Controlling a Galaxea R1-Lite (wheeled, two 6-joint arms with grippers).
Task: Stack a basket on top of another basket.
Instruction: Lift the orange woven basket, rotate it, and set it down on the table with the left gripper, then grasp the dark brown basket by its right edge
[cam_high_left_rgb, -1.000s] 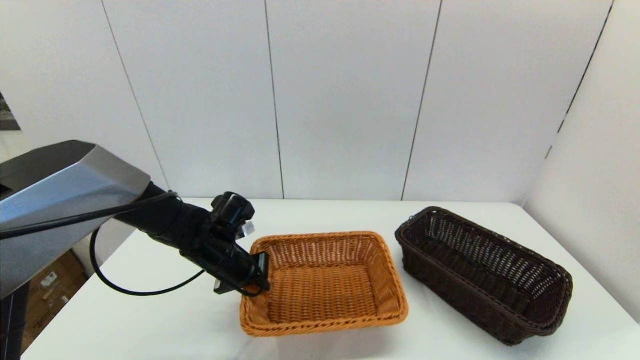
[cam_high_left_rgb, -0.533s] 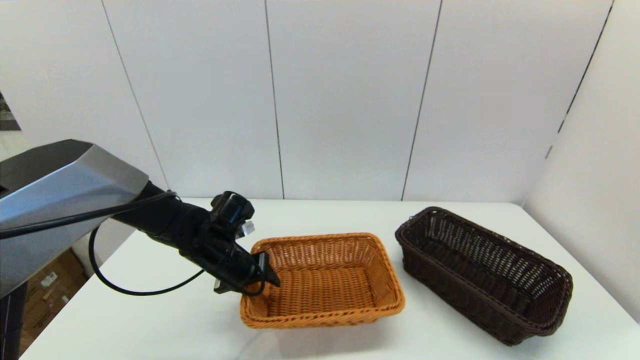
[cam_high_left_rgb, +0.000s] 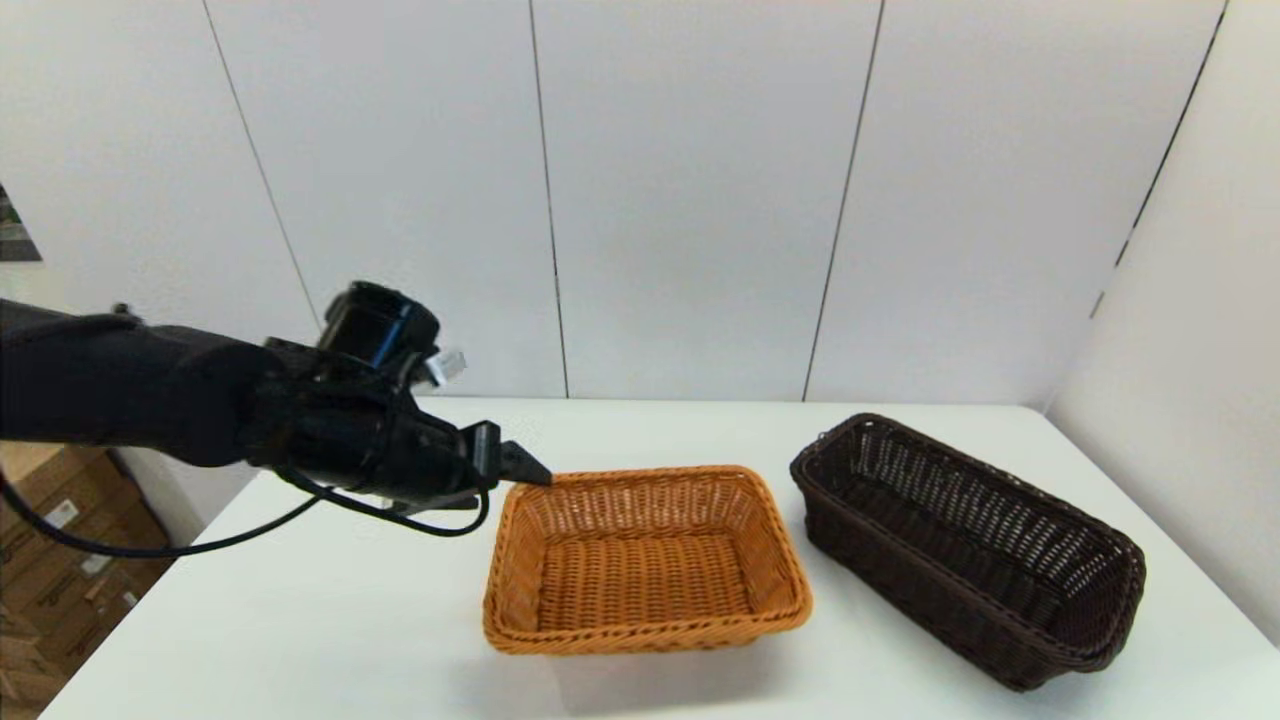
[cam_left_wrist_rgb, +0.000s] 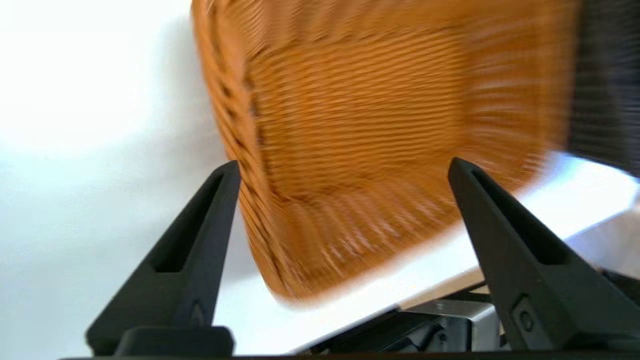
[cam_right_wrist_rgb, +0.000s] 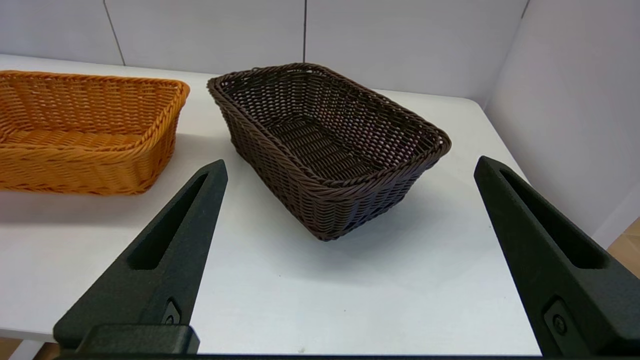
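The orange-tan basket was seen resting flat on the white table, near the middle of the head view, with its braided rim uppermost and its inside bare. The dark brown basket was set on the same table to the robot's right of it, lying at an angle, near the orange one but apart from it, a strip of table being visible between the two. Neither basket was stacked on the other. The left gripper was held above the table at the far left corner of the orange-tan basket, its tips just over or beside the rim there; whether the rim was touched could not be told from the head view. In the left wrist view the left gripper was shown with its two black fingers spread wide, nothing being held between them, and the orange-tan basket was seen beyond them, blurred. The right gripper was found only in its own wrist view, parked off the near edge of the table, its fingers likewise spread wide and holding nothing. Beyond them the dark brown basket was seen on the table, with the orange-tan basket beside it.
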